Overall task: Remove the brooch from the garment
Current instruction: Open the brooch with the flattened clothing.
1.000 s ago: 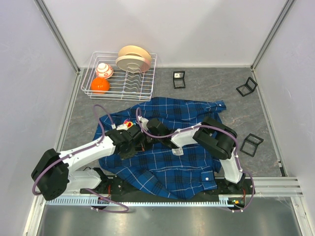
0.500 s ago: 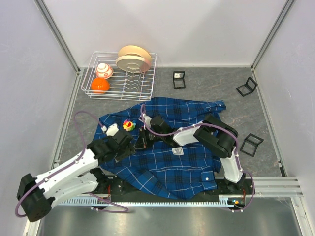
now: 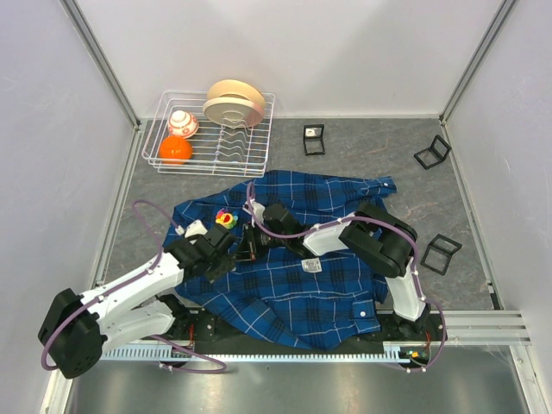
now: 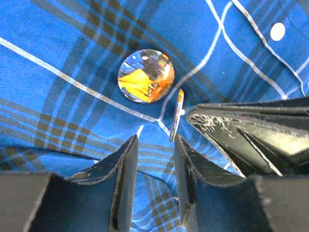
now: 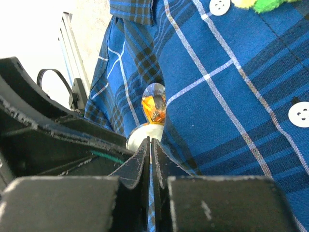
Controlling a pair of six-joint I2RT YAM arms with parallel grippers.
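Looking down from above, we see the garment (image 3: 293, 293) spread in loose folds over the middle of the grey table (image 3: 142, 203), with both arms reaching onto its left part. The left gripper (image 4: 155, 140) hangs low over the cloth with its jaws parted by a narrow gap; only blue plaid shows between them, and they hold nothing. Just beyond its fingertips the brooch (image 4: 146, 76) lies flat on the shirt, a round glossy disc in orange and dark tones. Beside it a thin small disc (image 4: 176, 115) stands on edge, close to the tip of the right arm's black finger.

From the right wrist we see the right gripper (image 5: 149, 141) with its jaws pressed almost together. A sliver of blue shows in the slit, and we cannot tell whether cloth is pinched there. The brooch sits just ahead of those tips, seen at a slant. A white button (image 5: 302, 114) lies to the side.

On the shirt near the left gripper rests a yellow-and-green ornament (image 3: 226, 218). At the far left stands a white wire rack (image 3: 159, 129) holding an orange ball (image 3: 175, 148) and tan plates (image 3: 233, 102).
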